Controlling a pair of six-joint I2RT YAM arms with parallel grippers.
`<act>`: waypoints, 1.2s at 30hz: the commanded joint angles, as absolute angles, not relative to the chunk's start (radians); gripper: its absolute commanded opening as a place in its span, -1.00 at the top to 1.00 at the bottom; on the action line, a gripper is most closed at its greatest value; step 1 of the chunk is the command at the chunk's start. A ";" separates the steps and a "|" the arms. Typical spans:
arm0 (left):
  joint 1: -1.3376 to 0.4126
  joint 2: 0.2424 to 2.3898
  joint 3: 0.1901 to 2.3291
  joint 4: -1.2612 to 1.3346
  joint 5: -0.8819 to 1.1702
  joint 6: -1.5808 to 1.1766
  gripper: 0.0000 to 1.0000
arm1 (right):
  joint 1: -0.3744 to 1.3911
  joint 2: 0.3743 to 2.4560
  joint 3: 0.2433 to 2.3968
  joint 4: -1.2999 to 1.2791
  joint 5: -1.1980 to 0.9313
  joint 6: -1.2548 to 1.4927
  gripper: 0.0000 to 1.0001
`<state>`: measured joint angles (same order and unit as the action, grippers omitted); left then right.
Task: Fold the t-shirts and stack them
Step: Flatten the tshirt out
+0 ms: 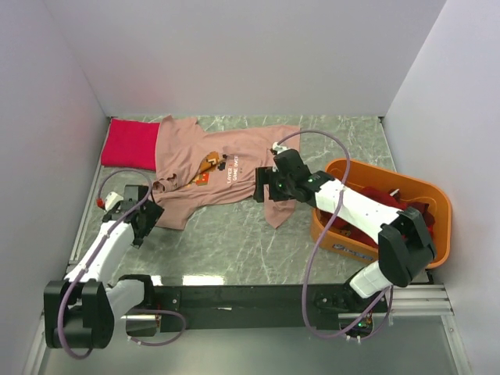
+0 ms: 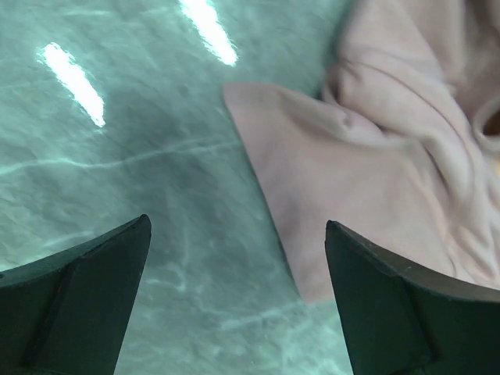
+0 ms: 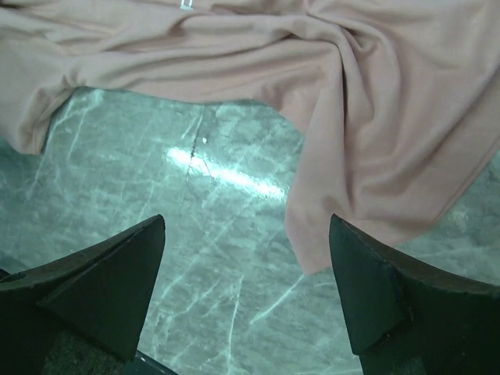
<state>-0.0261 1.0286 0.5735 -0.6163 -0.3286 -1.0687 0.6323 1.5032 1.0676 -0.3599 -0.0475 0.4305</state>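
A dusty-pink t-shirt (image 1: 223,160) with an orange-brown print lies spread and rumpled on the marble table, also seen in the left wrist view (image 2: 375,180) and the right wrist view (image 3: 367,101). A folded crimson-pink shirt (image 1: 131,143) lies at the back left. Dark red shirts (image 1: 391,205) fill the orange tub. My left gripper (image 1: 145,221) is open and empty just above the table beside the shirt's near-left sleeve corner. My right gripper (image 1: 269,187) is open and empty over the shirt's near-right corner, which lies flat on the table below.
The orange plastic tub (image 1: 437,226) stands at the right, under my right arm. White walls close the table on the left, back and right. Bare marble (image 1: 226,242) lies between the shirt and the black rail at the near edge.
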 commanded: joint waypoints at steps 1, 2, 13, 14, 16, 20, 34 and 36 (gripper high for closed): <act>0.021 1.071 0.583 -0.578 -0.353 -1.075 -0.96 | 0.638 1.444 1.036 -0.322 -0.048 0.433 -0.82; 0.028 1.109 0.587 -0.559 -0.347 -1.065 -0.85 | 0.640 1.433 1.029 -0.322 -0.049 0.433 -0.82; 0.066 1.368 0.693 -0.520 -0.357 -1.052 -0.44 | 0.640 1.385 0.994 -0.321 -0.029 0.439 -0.82; 0.067 1.396 0.699 -0.517 -0.365 -1.052 -0.45 | 0.640 1.376 0.991 -0.321 -0.029 0.439 -0.82; 0.067 1.425 0.719 -0.523 -0.364 -1.060 -0.46 | 0.640 1.368 0.989 -0.324 -0.020 0.437 -0.82; 0.069 1.500 0.745 -0.545 -0.360 -1.071 -0.41 | 0.640 1.361 0.986 -0.334 -0.002 0.433 -0.82; 0.067 1.586 0.703 -0.538 -0.351 -1.028 0.99 | 0.641 1.364 0.982 -0.344 0.018 0.430 -0.82; 0.067 1.536 0.687 -0.543 -0.351 -1.032 0.99 | 0.641 1.361 0.976 -0.348 0.015 0.430 -0.82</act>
